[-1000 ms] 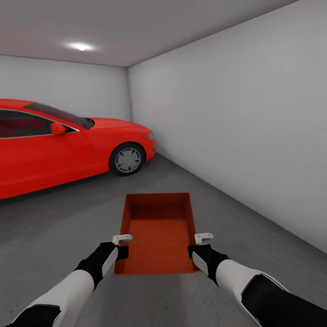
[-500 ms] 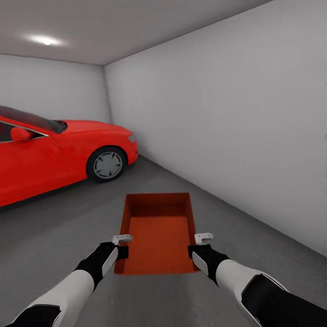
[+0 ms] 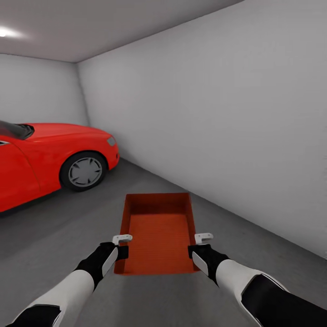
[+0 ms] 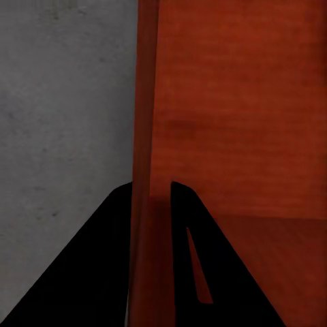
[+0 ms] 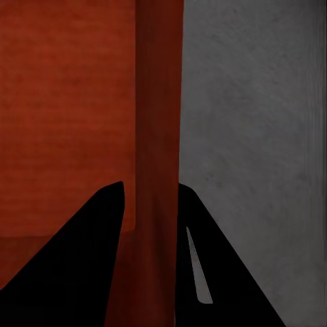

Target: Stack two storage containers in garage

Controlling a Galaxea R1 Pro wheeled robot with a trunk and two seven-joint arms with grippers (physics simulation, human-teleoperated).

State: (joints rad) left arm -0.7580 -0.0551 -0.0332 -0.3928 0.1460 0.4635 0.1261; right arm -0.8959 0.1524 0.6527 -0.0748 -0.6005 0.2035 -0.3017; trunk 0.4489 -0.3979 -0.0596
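There was one storage container point(image 3: 157, 236), an orange-red open-topped bin. Two end effectors were in sight, the left end effector point(image 3: 121, 245) and the right end effector point(image 3: 200, 245). One red car point(image 3: 43, 156) stood there, with one wheel point(image 3: 84, 171) visible. One ceiling light point(image 3: 3, 32) glowed overhead.

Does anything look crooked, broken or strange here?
Nothing stands out. The orange bin sits level and empty, each gripper, left and right, clamped on a side wall, above the garage floor.
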